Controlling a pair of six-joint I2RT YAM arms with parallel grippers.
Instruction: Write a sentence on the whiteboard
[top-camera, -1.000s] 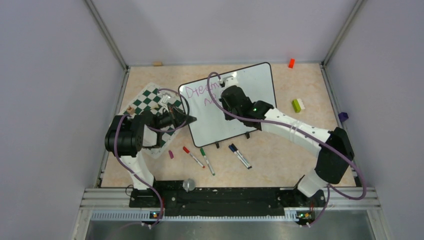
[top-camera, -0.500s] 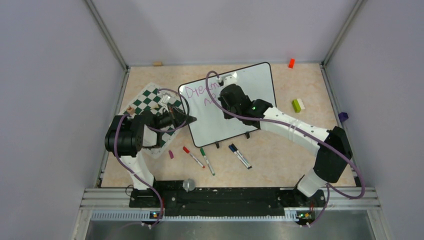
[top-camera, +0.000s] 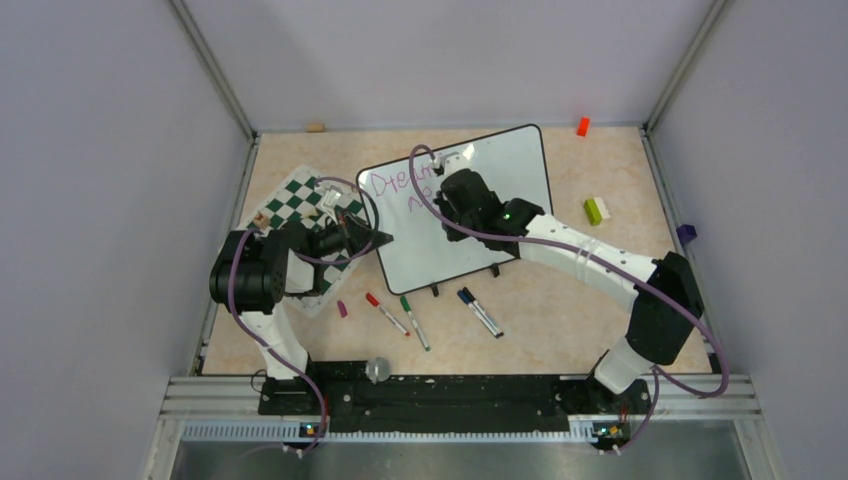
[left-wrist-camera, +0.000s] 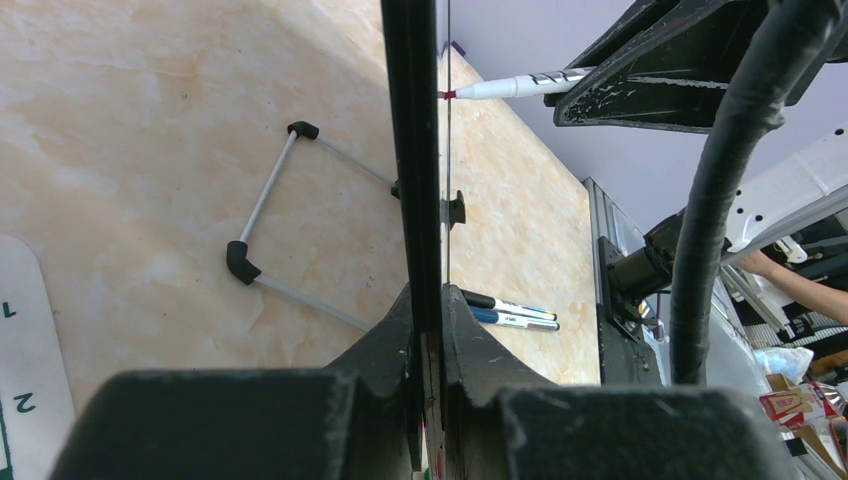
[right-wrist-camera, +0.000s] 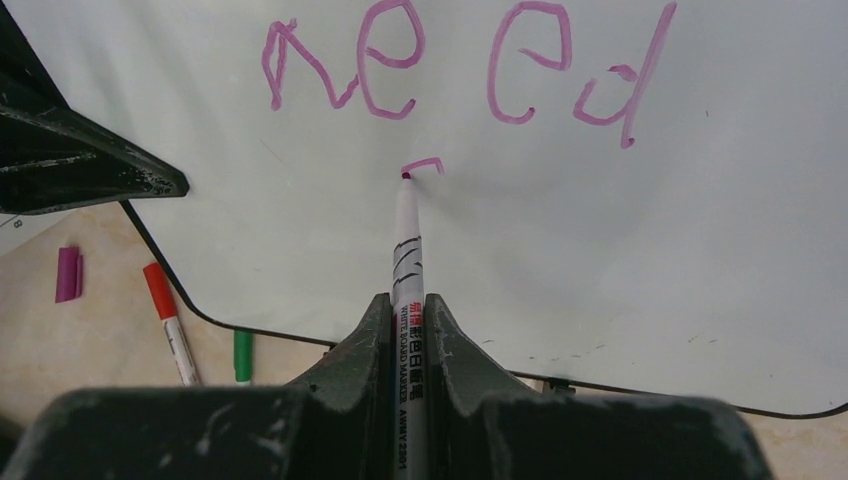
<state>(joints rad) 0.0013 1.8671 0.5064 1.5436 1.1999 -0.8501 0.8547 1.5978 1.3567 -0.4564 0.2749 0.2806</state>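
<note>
The whiteboard (top-camera: 505, 195) stands tilted on the table, its edge (left-wrist-camera: 410, 150) seen end-on in the left wrist view. My left gripper (top-camera: 378, 238) is shut on the board's left edge (left-wrist-camera: 428, 340). My right gripper (top-camera: 447, 196) is shut on a white marker (right-wrist-camera: 407, 300); its purple tip touches the board (right-wrist-camera: 700, 250) at a short fresh stroke (right-wrist-camera: 424, 163) under the word "need" (right-wrist-camera: 470, 70). The sentence (top-camera: 395, 185) shows as purple "Dream" in the top view, partly hidden by the right arm.
A green-and-white chess mat (top-camera: 305, 215) lies left of the board. A purple cap (top-camera: 342, 309), red marker (top-camera: 386, 313), green marker (top-camera: 414, 321) and two dark markers (top-camera: 480, 311) lie in front. Small blocks (top-camera: 596, 210) sit at right, an orange one (top-camera: 582, 126) at the back.
My right gripper with the marker has shifted slightly left over the board. The left arm has not moved.
</note>
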